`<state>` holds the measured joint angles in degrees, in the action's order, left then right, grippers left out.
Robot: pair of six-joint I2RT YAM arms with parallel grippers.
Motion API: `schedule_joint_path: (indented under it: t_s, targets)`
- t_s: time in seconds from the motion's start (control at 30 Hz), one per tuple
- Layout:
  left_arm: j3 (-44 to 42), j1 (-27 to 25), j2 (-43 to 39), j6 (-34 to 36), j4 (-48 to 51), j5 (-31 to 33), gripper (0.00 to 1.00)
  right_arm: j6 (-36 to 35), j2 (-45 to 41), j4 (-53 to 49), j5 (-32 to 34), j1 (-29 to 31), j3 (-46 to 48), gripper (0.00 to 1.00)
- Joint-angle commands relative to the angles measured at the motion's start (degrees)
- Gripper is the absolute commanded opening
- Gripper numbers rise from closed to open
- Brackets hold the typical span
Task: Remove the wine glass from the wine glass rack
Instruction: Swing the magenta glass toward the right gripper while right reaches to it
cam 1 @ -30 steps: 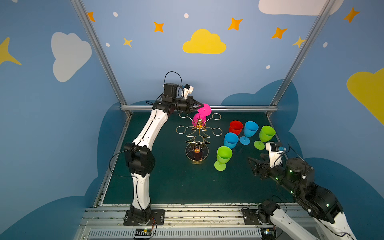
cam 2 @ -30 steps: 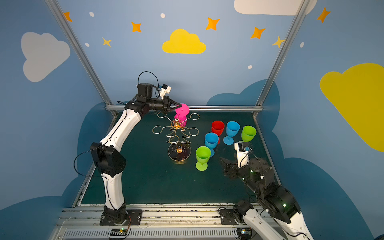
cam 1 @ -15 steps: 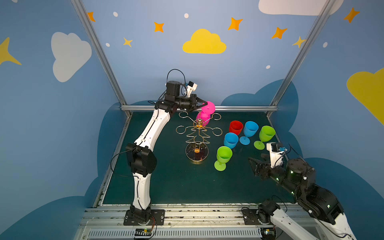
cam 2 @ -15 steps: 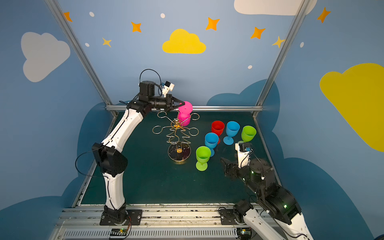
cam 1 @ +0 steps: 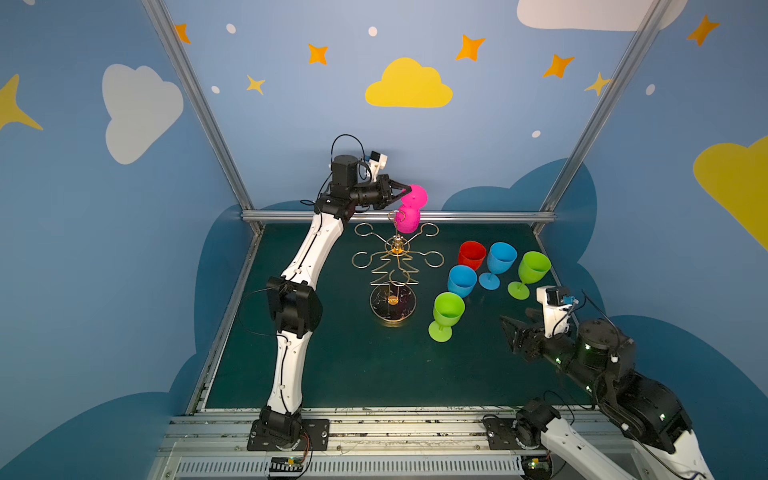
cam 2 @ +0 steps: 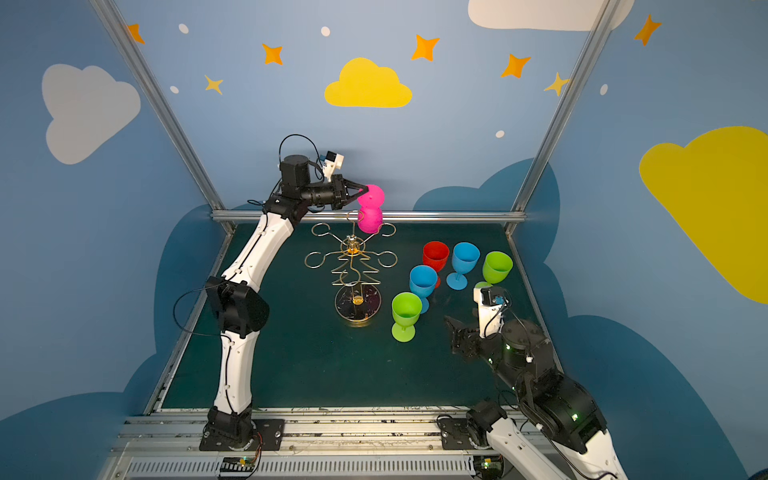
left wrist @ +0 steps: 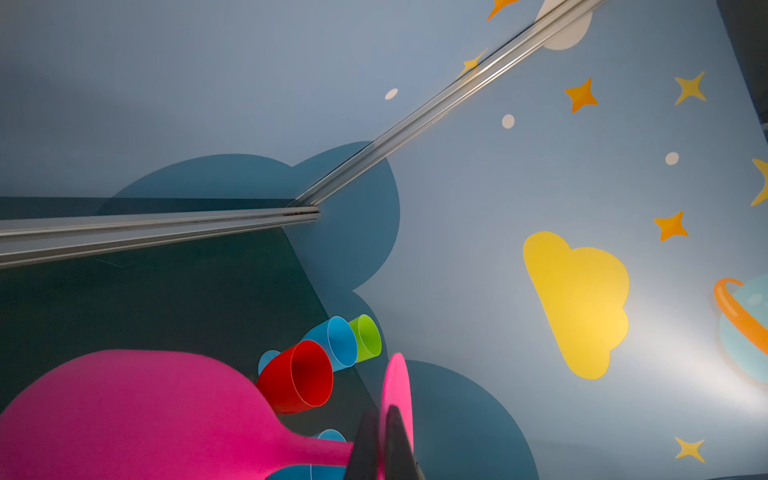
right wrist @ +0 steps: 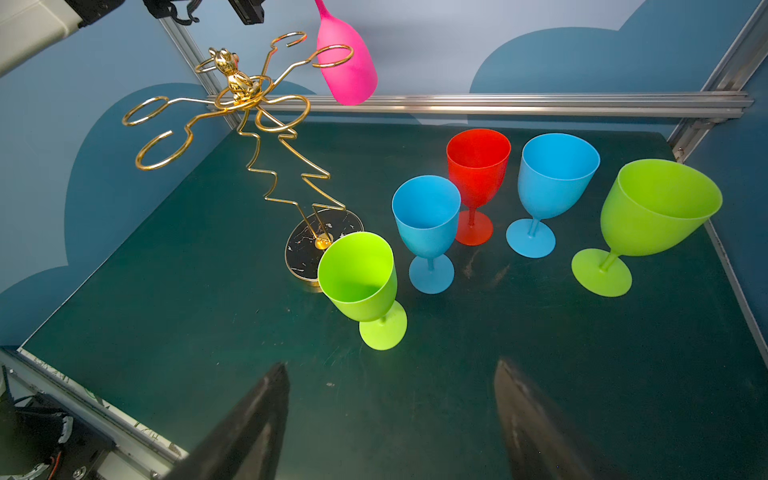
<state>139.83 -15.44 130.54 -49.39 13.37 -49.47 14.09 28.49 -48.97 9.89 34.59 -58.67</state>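
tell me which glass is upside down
The pink wine glass, bowl down in the left gripper; the red glass, blue glasses and green glasses stand upright.

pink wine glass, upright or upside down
Upside down: the pink wine glass hangs bowl downward, its foot up in the shut left gripper.

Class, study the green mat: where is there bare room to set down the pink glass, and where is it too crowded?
Bare mat lies in front of the rack, toward the front rail, and between the rack and the left arm. Crowded: right of the rack, where five glasses cluster.
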Motion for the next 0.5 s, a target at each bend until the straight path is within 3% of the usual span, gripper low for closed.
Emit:
schedule_joint_path:
  t_s: [0.0, 0.3, 0.47]
  targets:
    - [1.84, 1.07, -0.63, -2.30, -4.76, -0.29, 0.03, -0.69, -0.29, -0.70, 0.96, -0.14, -1.60, 0.77]
    - [-0.77, 7.51, -6.24, -6.69, -10.81, -1.69, 0.03, -2.11, 1.02, 0.27, 0.57, -0.14, -2.65, 0.77]
    - [-10.45, 12.77, -14.11, -11.78, -19.45, -3.34, 0.03, -3.30, 2.59, 1.95, -0.48, -0.14, -3.42, 0.77]
